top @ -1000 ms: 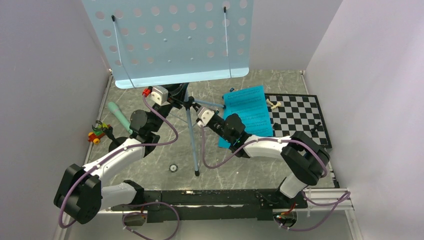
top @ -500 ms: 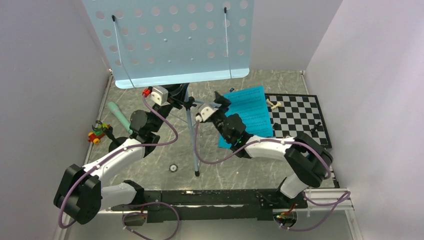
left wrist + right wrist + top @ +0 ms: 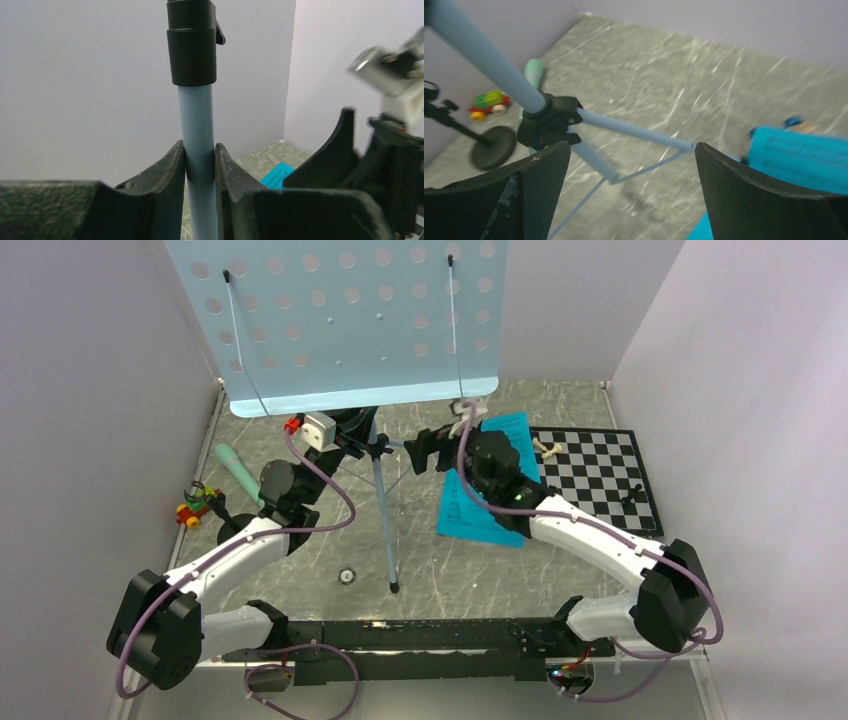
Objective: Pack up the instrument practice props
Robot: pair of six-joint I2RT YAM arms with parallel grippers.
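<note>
The pale-blue music stand stands upright, its perforated tray (image 3: 340,320) high at the back. My left gripper (image 3: 352,443) (image 3: 199,150) is shut on its pole (image 3: 198,125), just below a black collar. My right gripper (image 3: 424,453) (image 3: 630,147) hangs wide open and holds nothing. It is right of the tripod hub (image 3: 549,120) and above the legs. Turquoise music sheets (image 3: 462,512) (image 3: 804,155) lie flat under the right arm. The mint-green microphone (image 3: 238,472) (image 3: 533,70) lies at the left, beside the black round-based stand (image 3: 493,146).
A black-and-white chessboard (image 3: 600,475) with a few pieces lies at the right. A small toy car (image 3: 192,508) sits by the left wall. Walls close in on three sides. The front tripod leg (image 3: 388,540) reaches toward the near edge.
My right gripper was shut at the tripod's leg. It has opened wide and swung away toward the back right. The left gripper and the stand have not moved.
</note>
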